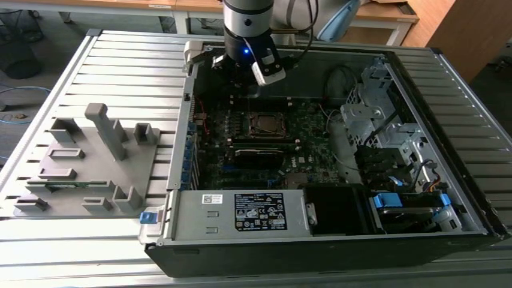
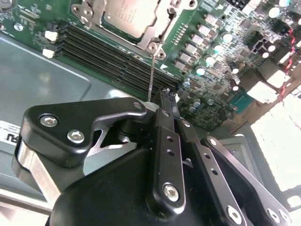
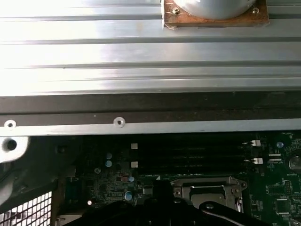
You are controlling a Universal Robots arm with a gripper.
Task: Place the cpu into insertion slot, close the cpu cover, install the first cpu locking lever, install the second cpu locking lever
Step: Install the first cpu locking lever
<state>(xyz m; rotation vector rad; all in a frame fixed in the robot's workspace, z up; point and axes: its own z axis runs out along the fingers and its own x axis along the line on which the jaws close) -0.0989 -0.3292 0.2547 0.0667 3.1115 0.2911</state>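
Inside the open computer case, the insertion slot (image 1: 264, 124) sits mid-board. The cpu (image 2: 124, 14), with a dull grey metal top, lies in it, and the silver cpu cover (image 2: 155, 35) is folded down around it. A thin wire locking lever (image 2: 151, 75) runs from the socket corner toward my gripper (image 2: 167, 96). The fingers are together, with the lever's end right beside the tips; it is not pinched. In the exterior view my gripper (image 1: 258, 87) hangs just behind the socket. The first wrist view shows the socket (image 3: 207, 190) close to the dark fingertip (image 3: 160, 188).
Black memory slots (image 2: 113, 56) run alongside the socket. A drive cage (image 1: 384, 120) and cables fill the case at the exterior view's right, and a power supply (image 1: 240, 210) sits in front. On the slatted table at the exterior view's left stands a grey fixture tray (image 1: 88, 162).
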